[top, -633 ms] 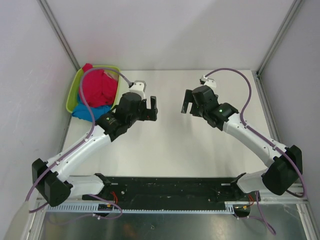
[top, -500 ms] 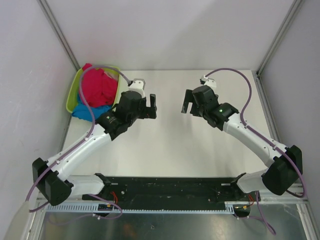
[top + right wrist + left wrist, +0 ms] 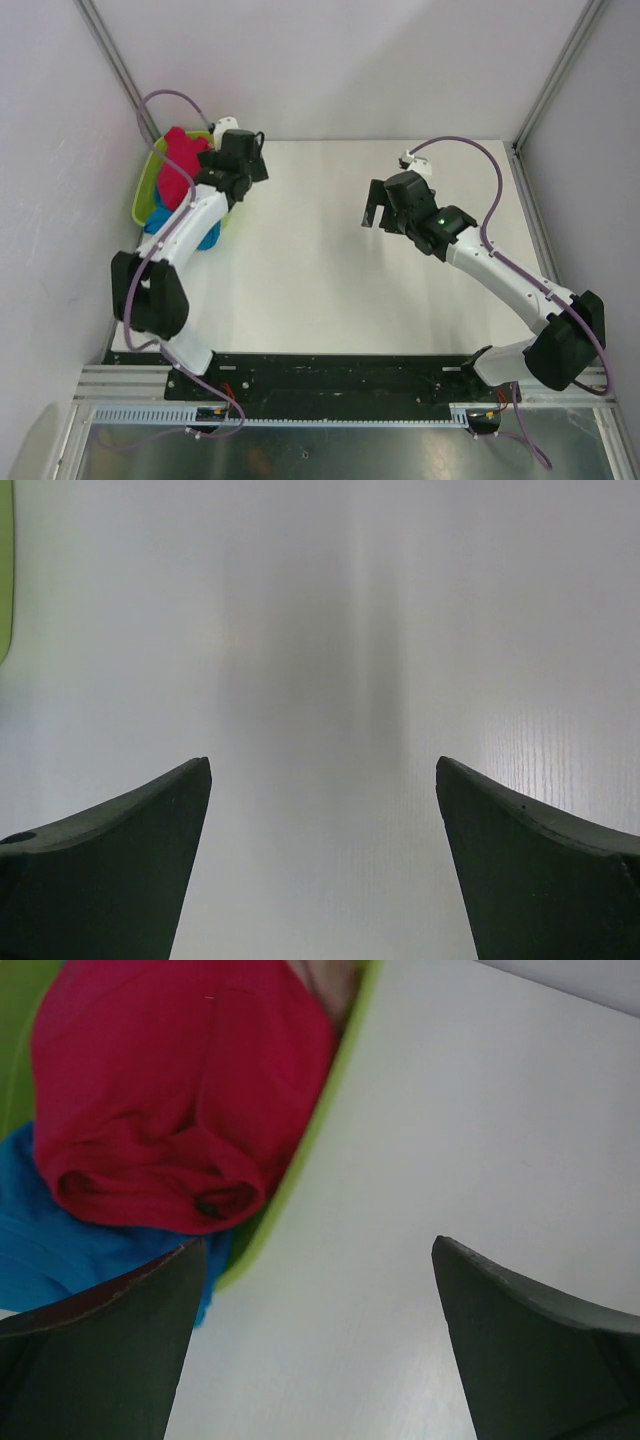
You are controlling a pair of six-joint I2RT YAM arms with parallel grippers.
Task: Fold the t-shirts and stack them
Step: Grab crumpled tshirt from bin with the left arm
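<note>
Left jaws now beside red t-shirt (image 3: 170, 1090)

Bunched red t-shirt (image 3: 170, 1090) atop blue t-shirt (image 3: 60, 1250), both in lime-green basket (image 3: 290, 1170)

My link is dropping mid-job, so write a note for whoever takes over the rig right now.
Left claw: open, empty, at the basket rim.
Right claw: open, empty, above bare table.
Red shirt lies bunched over the blue shirt, both in the basket.
Done: nothing folded or stacked.
To do: take out, fold and stack every shirt.
</note>
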